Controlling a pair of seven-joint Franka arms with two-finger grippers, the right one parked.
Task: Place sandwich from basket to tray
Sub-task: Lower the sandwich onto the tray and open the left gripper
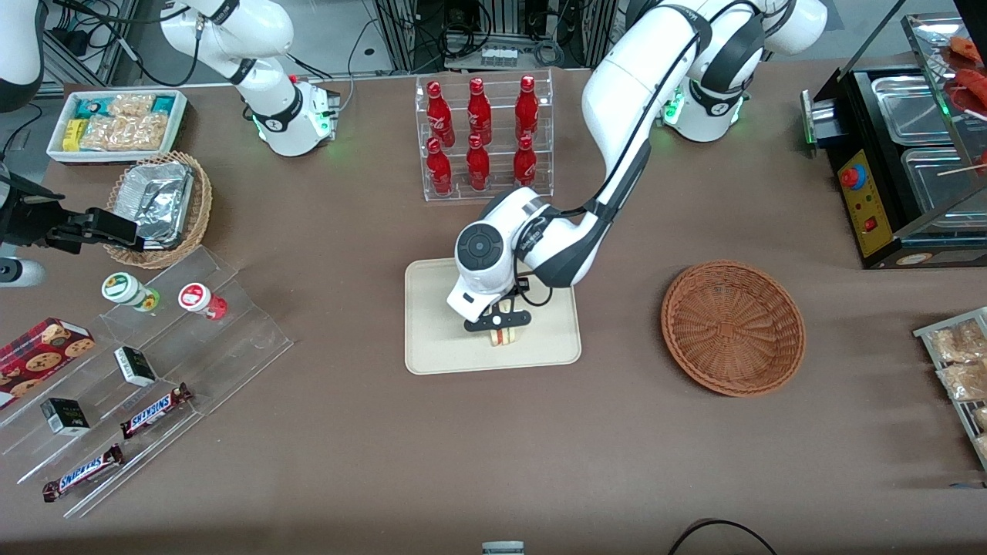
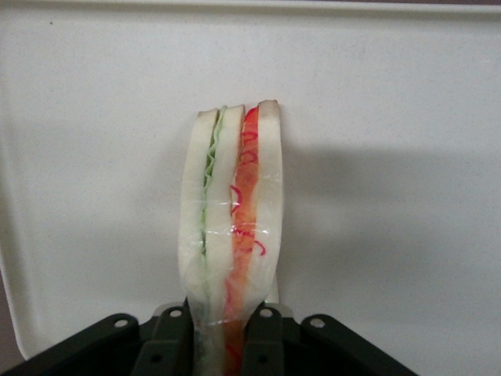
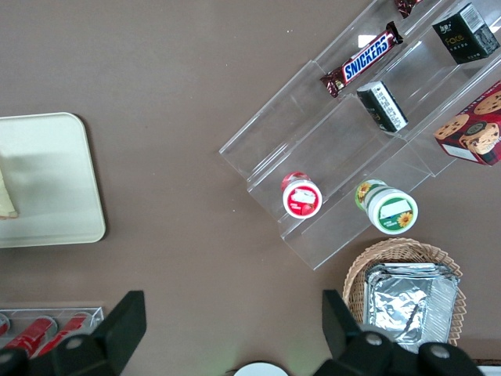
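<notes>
1. Front view: my gripper [image 1: 500,322] is low over the cream tray [image 1: 436,351], the empty reddish-brown wicker basket [image 1: 732,327] well apart toward the working arm's end of the table.
2. Left wrist view: my fingers [image 2: 262,337] are clamped on the sandwich [image 2: 232,211], one on each bread face, so the wedge stays on edge with the red and green filling stripes facing the camera.
3. Sandwich is over the tray's [image 2: 391,196] bare surface, inside the rim; its shadow falls just beside it. Touching or just above, can't tell.
4. Held by the flat faces probably so the layers don't slide apart.
5. Judgement: transfer nearly done, what's left is letting go and lifting clear. Risk: wedge tips over once released.
</notes>
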